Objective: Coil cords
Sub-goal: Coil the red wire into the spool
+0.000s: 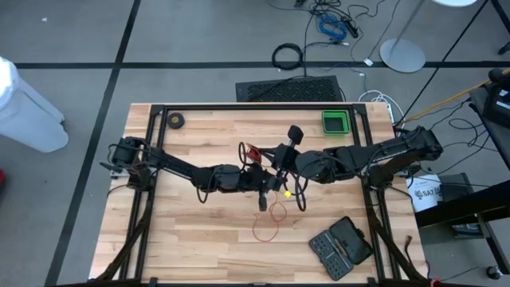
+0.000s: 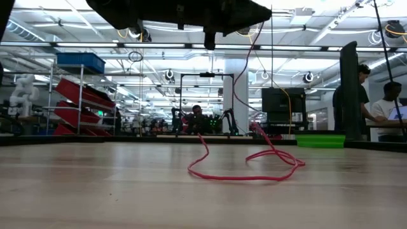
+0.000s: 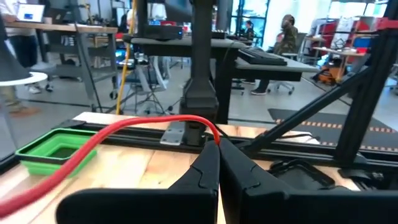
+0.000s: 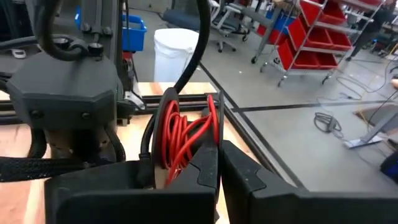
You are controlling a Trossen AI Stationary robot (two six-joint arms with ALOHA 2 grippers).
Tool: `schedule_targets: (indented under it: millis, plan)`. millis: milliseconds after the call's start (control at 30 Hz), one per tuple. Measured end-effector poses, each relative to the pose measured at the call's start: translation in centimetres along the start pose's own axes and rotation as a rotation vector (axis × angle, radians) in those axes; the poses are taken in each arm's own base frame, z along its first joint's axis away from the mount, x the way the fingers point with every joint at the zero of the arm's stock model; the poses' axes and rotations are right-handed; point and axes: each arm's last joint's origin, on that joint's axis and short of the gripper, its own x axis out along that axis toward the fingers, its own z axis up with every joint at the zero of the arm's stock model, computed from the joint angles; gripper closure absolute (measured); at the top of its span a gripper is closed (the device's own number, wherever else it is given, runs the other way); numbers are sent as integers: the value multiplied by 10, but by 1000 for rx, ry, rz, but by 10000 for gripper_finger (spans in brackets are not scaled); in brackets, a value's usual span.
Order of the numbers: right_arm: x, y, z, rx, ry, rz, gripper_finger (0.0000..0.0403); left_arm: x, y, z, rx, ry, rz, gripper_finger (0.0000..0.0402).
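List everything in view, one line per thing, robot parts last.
red cord: one, red, loose loop on the table centre, rising to the arms
reel: one, dark, wound with red cord, at the right pincer
green tray: one, green, table's far right
black case: one, black, open, near right corner
small roll: one, black, far left of table
table: one, light wood
people: several, in the room behind
left pincer: shut on the red cord, table centre
right pincer: shut on the reel, table centre
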Motion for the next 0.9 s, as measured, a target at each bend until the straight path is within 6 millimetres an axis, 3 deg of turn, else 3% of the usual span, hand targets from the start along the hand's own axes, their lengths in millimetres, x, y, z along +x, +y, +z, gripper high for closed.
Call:
schedule_targets:
  millis: [467,900]
  plan:
    - [1,-2,-8,18,72,-9,403,3,-15,14,23,-38,-67,402]
    - [4,-13,-21,-9,171,-144,403,1,-29,17,42,-42,-141,402]
